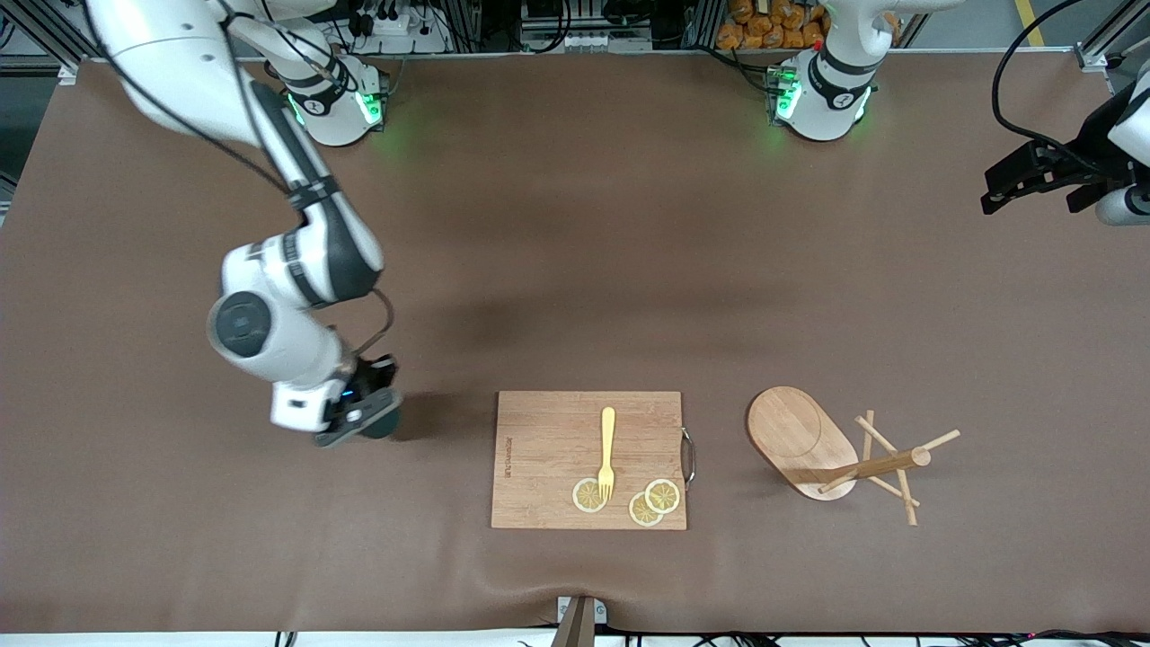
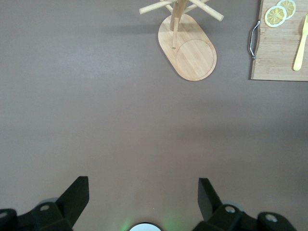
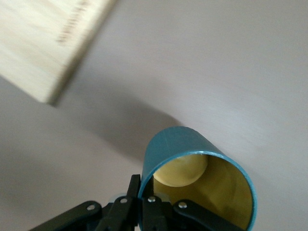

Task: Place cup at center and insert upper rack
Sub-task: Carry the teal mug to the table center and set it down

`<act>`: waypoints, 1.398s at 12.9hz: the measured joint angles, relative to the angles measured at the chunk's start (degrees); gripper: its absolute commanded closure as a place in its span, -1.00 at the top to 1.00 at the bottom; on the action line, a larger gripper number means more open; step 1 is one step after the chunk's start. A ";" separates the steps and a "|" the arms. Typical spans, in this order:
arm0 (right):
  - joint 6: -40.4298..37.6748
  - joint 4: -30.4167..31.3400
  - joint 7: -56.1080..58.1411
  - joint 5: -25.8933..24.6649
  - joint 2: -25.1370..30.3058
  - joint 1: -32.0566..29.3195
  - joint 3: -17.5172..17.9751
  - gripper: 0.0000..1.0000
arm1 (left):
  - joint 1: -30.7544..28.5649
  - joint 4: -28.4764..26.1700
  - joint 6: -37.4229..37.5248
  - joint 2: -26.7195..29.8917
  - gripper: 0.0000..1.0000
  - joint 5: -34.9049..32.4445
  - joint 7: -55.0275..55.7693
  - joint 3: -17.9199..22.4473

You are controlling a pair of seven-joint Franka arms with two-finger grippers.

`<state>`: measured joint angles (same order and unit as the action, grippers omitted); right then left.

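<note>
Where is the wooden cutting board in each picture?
Front view: the cutting board lies low in the middle, with a fork on it.
Left wrist view: its handle end shows in the upper right corner.
Right wrist view: one corner shows at upper left.
Shared landmark: the board's printed edge.

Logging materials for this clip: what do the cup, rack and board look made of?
Cup: probably glazed ceramic, with a smooth teal outside and a yellowish inside. Rack: light bamboo or wood, its grain visible on the oval base. Board: the same pale wood, with a metal handle.
</note>
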<state>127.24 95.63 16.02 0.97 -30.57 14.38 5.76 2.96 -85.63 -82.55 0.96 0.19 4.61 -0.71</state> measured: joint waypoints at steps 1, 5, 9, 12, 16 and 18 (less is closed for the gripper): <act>0.00 0.02 -2.58 0.00 0.00 2.66 0.10 -1.00 | 0.00 0.00 0.00 0.00 1.00 0.00 0.00 -0.01; 0.00 0.05 -14.30 0.01 0.00 15.81 0.28 -1.00 | -0.08 0.04 0.00 0.00 1.00 0.00 0.00 -0.03; -0.89 -0.14 -18.82 0.00 0.01 26.13 0.23 -1.00 | -0.38 0.11 -0.01 0.01 1.00 0.00 -0.07 0.30; -1.37 -0.20 -23.97 0.01 0.01 31.79 0.19 -1.00 | -0.77 0.14 -0.02 0.00 1.00 0.00 -0.31 0.43; -2.75 -0.20 -36.38 -0.09 -0.10 37.52 0.16 -1.00 | -1.17 0.05 -0.02 -0.06 1.00 0.00 -0.58 0.47; -3.04 -0.13 -38.57 -0.14 -0.35 39.73 0.09 -1.00 | -1.18 0.03 -0.04 -0.25 1.00 0.00 -0.63 0.46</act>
<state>124.20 95.50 -22.55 0.83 -30.92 54.11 5.84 1.77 -85.60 -82.59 0.71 0.18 3.98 -0.26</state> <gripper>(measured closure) 0.956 0.000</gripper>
